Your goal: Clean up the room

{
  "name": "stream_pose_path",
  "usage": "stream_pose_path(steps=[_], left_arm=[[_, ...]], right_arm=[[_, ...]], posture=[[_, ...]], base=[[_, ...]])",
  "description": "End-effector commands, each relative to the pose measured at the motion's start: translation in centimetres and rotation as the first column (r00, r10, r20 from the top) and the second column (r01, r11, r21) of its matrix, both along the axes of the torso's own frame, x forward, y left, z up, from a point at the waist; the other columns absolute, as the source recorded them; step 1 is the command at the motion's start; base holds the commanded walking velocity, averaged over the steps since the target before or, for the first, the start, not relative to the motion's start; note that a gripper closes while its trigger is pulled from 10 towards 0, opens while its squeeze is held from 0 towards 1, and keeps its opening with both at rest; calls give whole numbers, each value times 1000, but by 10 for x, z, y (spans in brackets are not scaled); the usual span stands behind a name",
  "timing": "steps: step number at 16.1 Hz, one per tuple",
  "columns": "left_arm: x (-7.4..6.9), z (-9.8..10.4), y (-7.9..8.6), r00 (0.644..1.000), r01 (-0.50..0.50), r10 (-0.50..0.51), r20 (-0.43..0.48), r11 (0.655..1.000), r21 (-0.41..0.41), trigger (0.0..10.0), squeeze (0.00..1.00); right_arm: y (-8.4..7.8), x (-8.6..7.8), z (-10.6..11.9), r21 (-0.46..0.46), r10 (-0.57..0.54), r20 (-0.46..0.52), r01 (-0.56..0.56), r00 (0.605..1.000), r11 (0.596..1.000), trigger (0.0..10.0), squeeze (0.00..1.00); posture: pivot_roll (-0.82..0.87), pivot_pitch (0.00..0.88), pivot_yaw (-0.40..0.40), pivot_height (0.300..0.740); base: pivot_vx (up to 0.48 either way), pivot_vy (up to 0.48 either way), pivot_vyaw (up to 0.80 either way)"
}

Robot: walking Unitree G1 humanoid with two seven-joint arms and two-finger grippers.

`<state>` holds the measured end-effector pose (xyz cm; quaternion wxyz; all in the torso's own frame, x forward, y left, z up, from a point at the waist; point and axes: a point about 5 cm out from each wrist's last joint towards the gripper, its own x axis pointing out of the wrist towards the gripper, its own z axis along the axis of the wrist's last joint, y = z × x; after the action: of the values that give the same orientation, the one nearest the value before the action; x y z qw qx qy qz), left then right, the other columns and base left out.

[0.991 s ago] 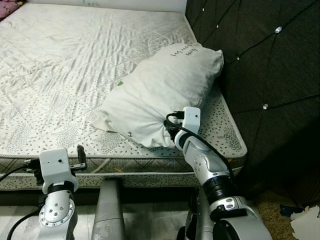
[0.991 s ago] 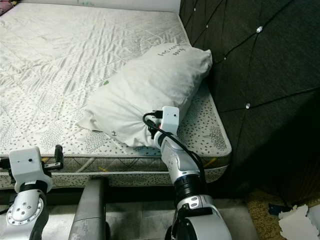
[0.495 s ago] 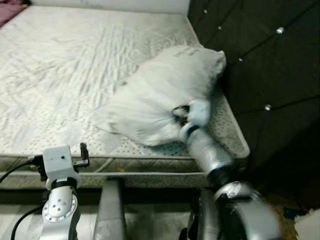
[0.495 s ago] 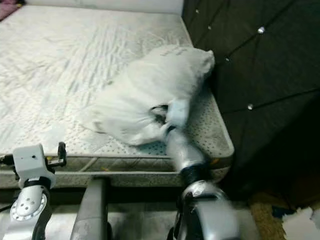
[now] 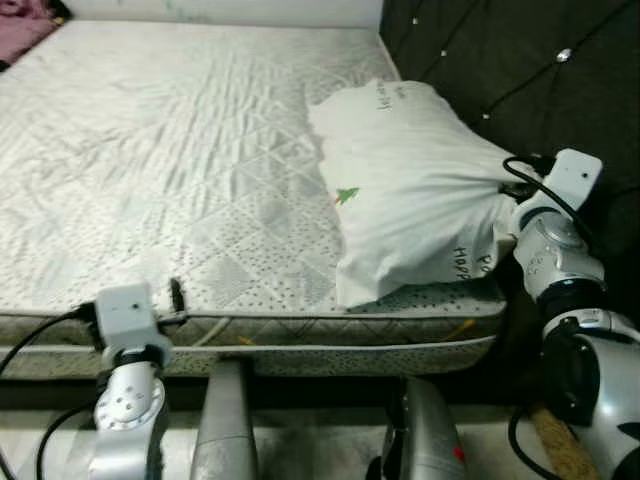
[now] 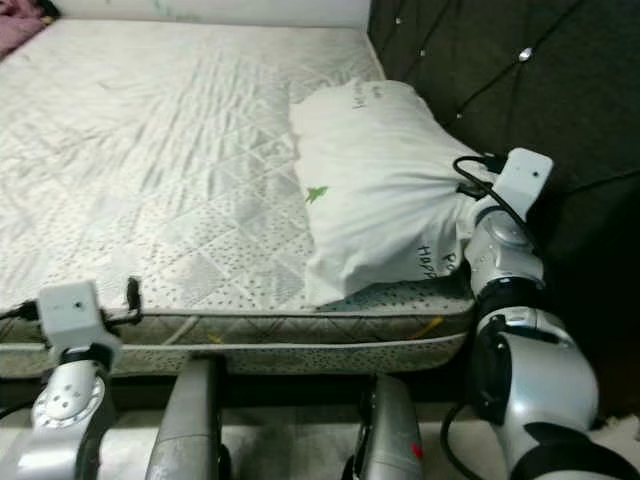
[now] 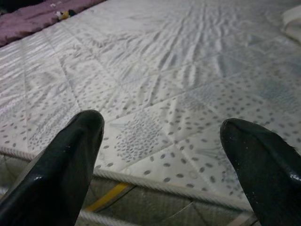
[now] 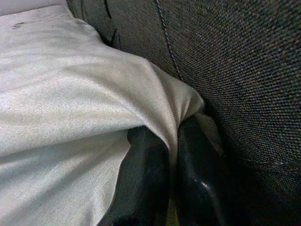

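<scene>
Right claw pinched tight on a fold of the white pillow — black fingers pressed together with cloth bunched between them, hard up against the dark tufted headboard. Pillow lying at the head end of the bare quilted mattress, long side along the headboard, near corner close to the bed's front edge, handwriting showing on the cover.

Probably the placing step: pillow being squared against the headboard. To do it well:

- Keep the pinch firm until the pillow sits flat — a thin fold of cloth could slip out easily.
- Nudge toward the headboard, not toward the mattress edge; the near corner looks close to overhanging.
- Release by opening fully, then draw back along the gap, clear of the cable on the wrist and the headboard's fabric.
- Watch for the cover dragging out with the fingers.

Left claw spread wide, holding nothing, poised just at the front edge of the mattress, well apart from the pillow. Purple cloth far off at the opposite corner of the bed.
</scene>
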<state>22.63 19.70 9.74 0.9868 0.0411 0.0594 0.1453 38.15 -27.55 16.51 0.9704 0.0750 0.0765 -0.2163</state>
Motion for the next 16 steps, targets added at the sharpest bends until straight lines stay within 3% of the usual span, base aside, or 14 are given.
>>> stream_pose_path(steps=[1,4,5,6,7,8,9,10,13,14,16], left_arm=[[-2,-3,2,1000,-3,3,-14,1000,1,10000,0],[-3,-5,3,1000,-2,2,-19,1000,4,10000,0],[-2,-5,4,1000,2,-2,-20,1000,7,10000,0],[0,-5,4,1000,5,-5,-19,1000,9,10000,0],[1,-5,3,1000,9,-9,-17,1000,9,10000,0],[2,-5,2,1000,11,-10,-17,1000,9,10000,0],[2,-5,1,1000,14,-13,-15,1000,8,10000,0],[2,-5,1,1000,14,-14,-15,1000,8,10000,0],[1,-5,2,1000,12,-12,-18,1000,9,10000,0],[1,-5,2,1000,11,-11,-18,1000,11,10000,0],[1,-5,2,1000,11,-11,-17,1000,12,10000,0]], right_arm=[[-31,-2,43,-63,-118,150,128,982,990,0,0],[-30,-11,18,-124,-114,103,127,988,984,0,0],[-10,-18,-15,-63,-67,34,69,997,996,0,0],[9,-24,-34,-50,-10,2,10,1000,999,0,0],[31,-32,-48,-49,53,-9,-53,999,997,0,0],[41,-37,-54,-44,82,-18,-83,996,996,0,0],[71,-52,-66,-39,175,-25,-176,984,984,0,0],[80,-58,-68,-44,210,-20,-211,977,976,0,0],[129,-78,-49,-96,440,101,-432,892,897,0,0],[147,-80,-30,-111,524,207,-512,826,852,0,0],[164,-82,-8,-133,606,315,-598,731,790,0,0]], posture=[[202,0,-30,533],[193,0,-28,533],[184,0,-25,533],[179,0,-23,533],[177,0,-23,533],[177,0,-23,533],[174,0,-23,533],[174,0,-23,533],[180,0,-27,533],[182,0,-29,533],[186,0,-29,533]], base=[[0,0,0],[0,0,0],[0,0,0],[0,0,0],[0,0,0],[0,0,0],[0,0,0],[0,0,0],[0,0,0],[0,0,0],[0,0,0]])
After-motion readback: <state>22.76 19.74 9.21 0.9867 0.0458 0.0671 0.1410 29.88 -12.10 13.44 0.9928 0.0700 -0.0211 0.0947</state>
